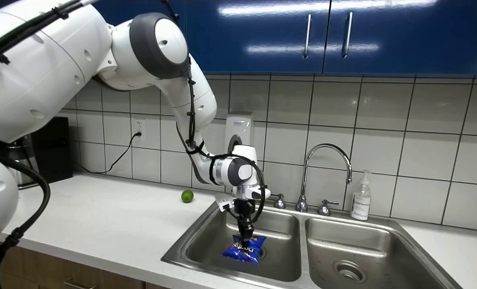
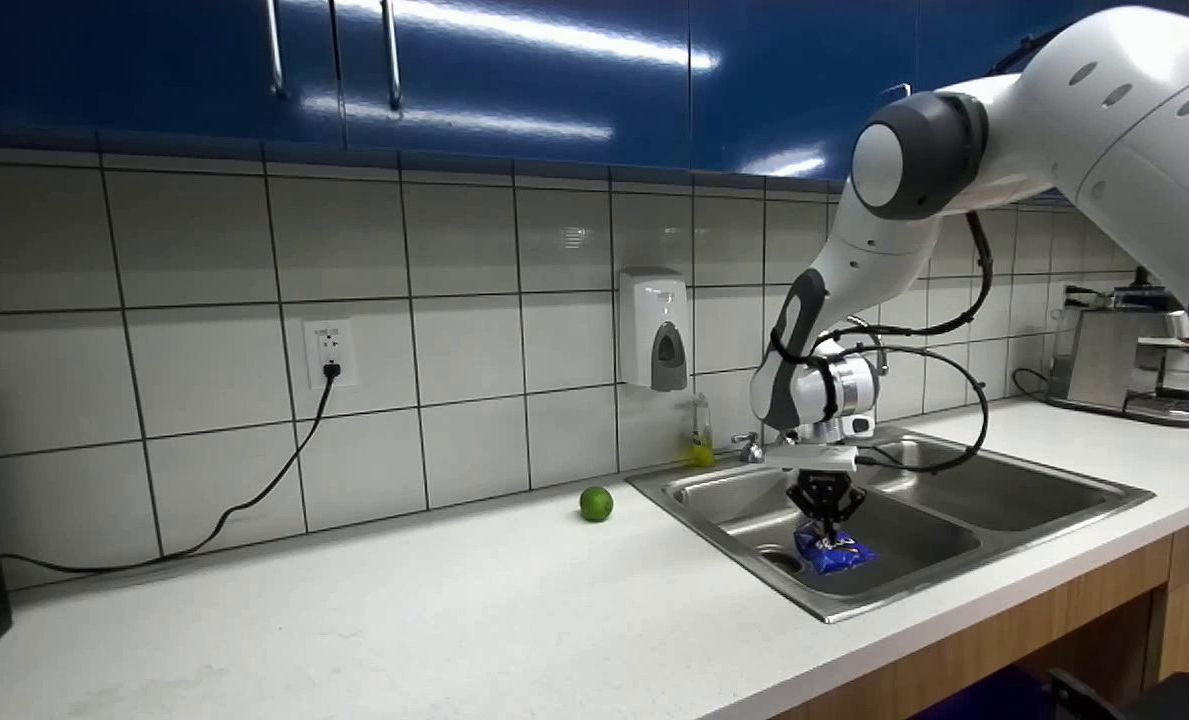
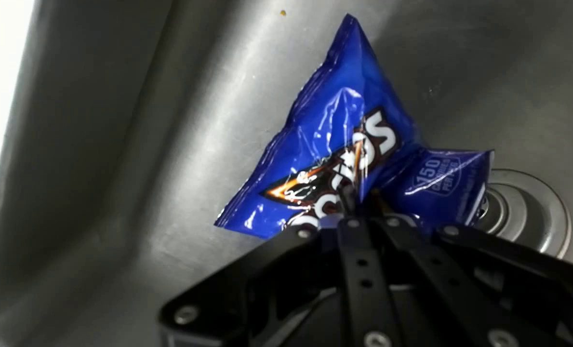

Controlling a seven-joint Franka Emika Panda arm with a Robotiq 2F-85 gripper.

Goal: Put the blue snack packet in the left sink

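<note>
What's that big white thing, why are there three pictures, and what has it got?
The big white thing is a robot arm. The black claw at its end is for grabbing. Two pictures come from cameras outside the robot, looking from different places. The close-up comes from a camera on its wrist, so you see the claw right there. The claw is pinching a blue Doritos packet down in the left sink basin. Beside the sink, a lime sits on the white countertop.

Blue cabinets (image 1: 262,32) (rather glossy) hang above pale tiles (image 1: 288,140).
</note>
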